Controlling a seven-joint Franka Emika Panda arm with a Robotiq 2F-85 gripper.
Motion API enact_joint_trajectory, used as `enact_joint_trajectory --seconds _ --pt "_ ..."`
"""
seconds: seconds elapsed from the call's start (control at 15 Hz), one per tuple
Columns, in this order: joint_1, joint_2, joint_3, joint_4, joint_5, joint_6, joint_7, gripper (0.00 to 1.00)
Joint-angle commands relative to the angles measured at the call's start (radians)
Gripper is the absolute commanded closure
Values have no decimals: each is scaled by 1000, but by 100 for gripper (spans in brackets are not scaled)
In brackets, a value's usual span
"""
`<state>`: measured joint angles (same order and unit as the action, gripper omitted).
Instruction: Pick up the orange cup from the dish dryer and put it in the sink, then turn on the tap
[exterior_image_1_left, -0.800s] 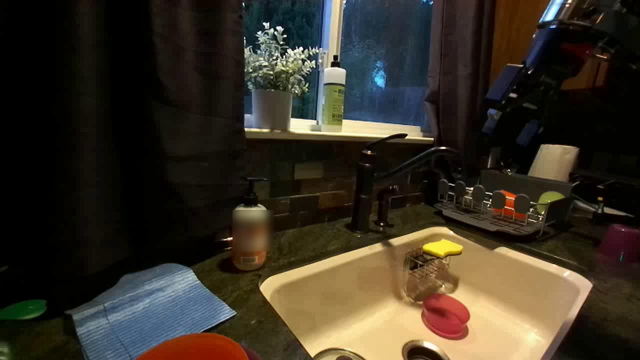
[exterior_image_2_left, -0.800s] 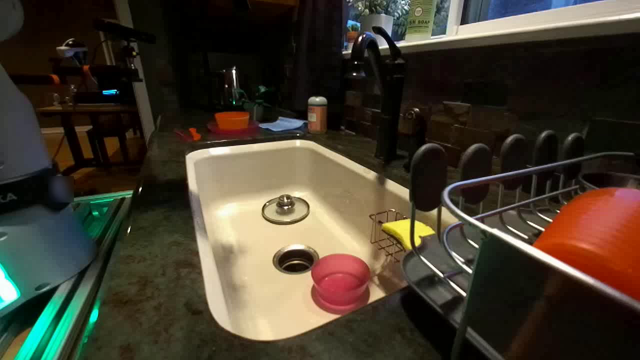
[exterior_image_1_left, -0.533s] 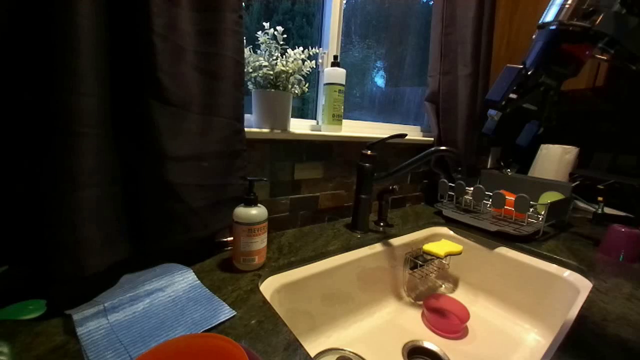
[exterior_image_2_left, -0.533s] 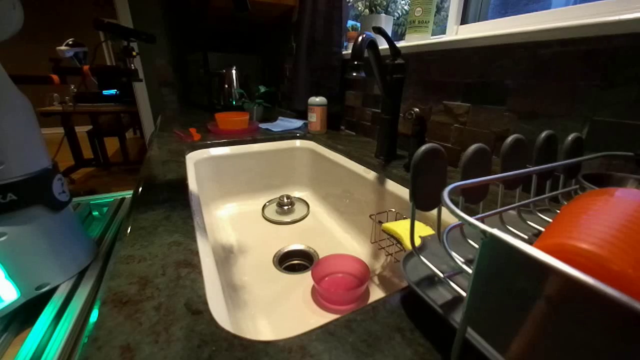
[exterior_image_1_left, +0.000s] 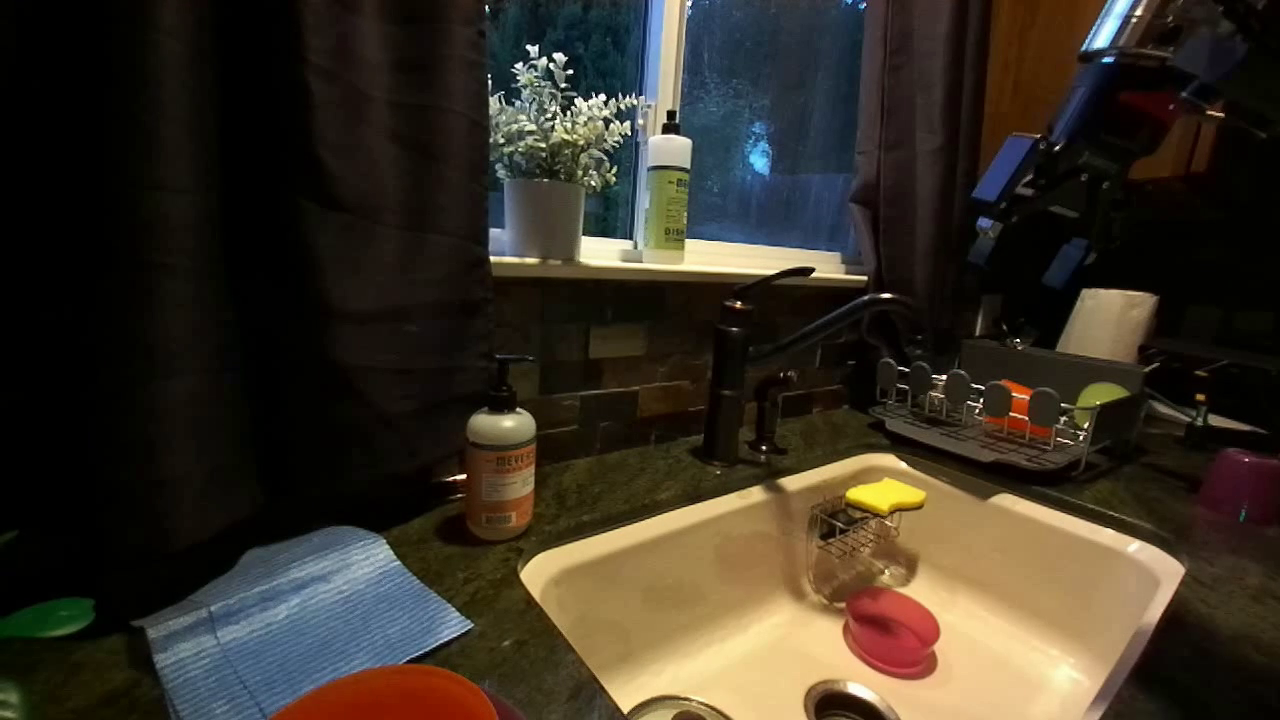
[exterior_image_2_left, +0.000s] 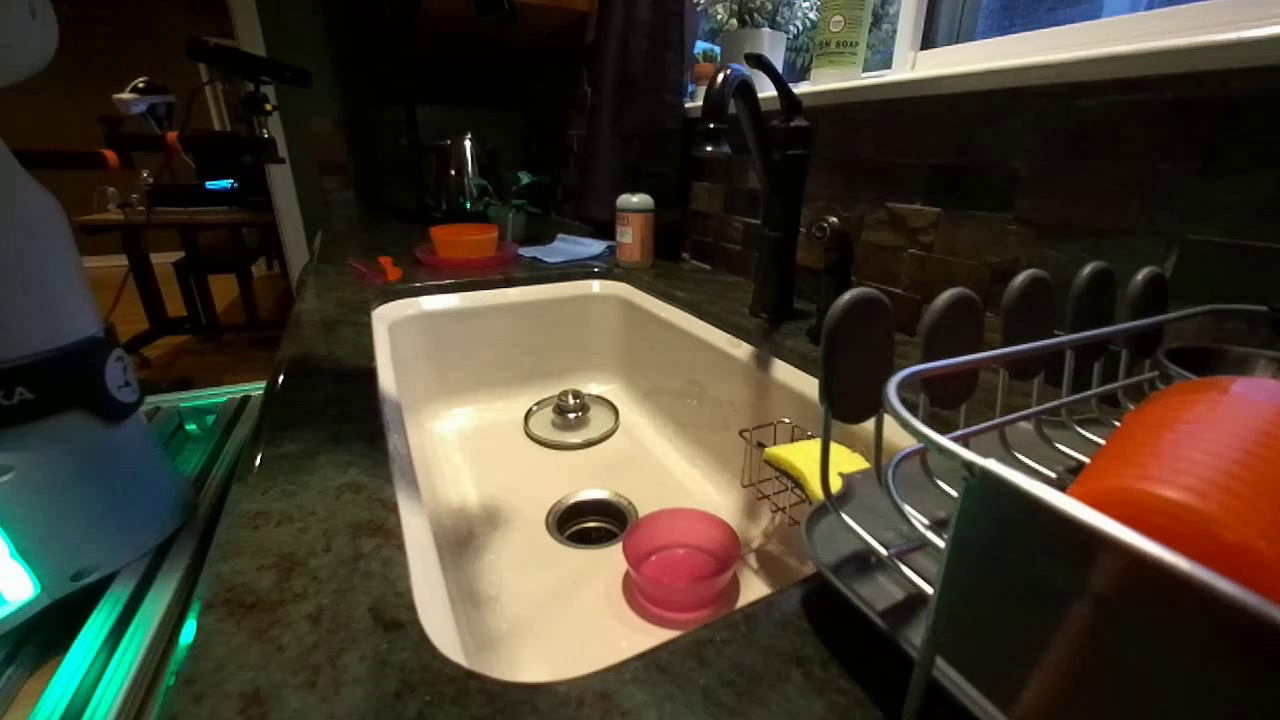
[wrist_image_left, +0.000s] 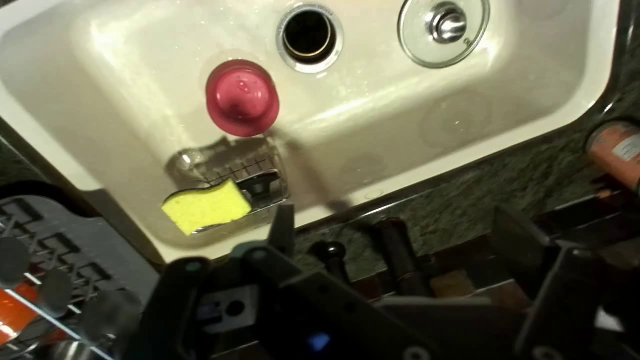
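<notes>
The orange cup (exterior_image_1_left: 1021, 407) lies in the dish dryer (exterior_image_1_left: 960, 445), behind its front paddles. Part of the cup (exterior_image_2_left: 1190, 465) fills the right edge of an exterior view, and a corner of it shows at lower left in the wrist view. My gripper (exterior_image_1_left: 1025, 252) hangs above the dryer with its fingers wide apart and nothing between them. Seen from the wrist, the gripper (wrist_image_left: 395, 217) has the dark post of the tap (wrist_image_left: 400, 255) far below, between its fingers. The sink (exterior_image_2_left: 480, 470) fills the top of the wrist view. The tap's lever (exterior_image_1_left: 775, 283) points up toward the window.
A pink bowl (exterior_image_2_left: 682, 560) and a glass lid (exterior_image_2_left: 570, 428) lie in the sink near the drain. A yellow sponge (exterior_image_1_left: 885, 495) sits on a wire caddy. Beside the sink stand a soap bottle (exterior_image_1_left: 500, 490) and a purple cup (exterior_image_1_left: 1238, 488). The rack also holds a green item (exterior_image_1_left: 1103, 400).
</notes>
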<state>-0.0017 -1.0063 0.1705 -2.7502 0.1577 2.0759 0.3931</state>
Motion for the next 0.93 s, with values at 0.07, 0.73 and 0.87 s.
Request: enact_joint_trajectory --seconds 0.07,0.73,0.87 --pt "-205 -25 -148 6 -77 -34 -8 0" --pt "-362 48 -253 67 -115 -7 -11 0" --pt "-416 129 -288 117 -117 1 32 0"
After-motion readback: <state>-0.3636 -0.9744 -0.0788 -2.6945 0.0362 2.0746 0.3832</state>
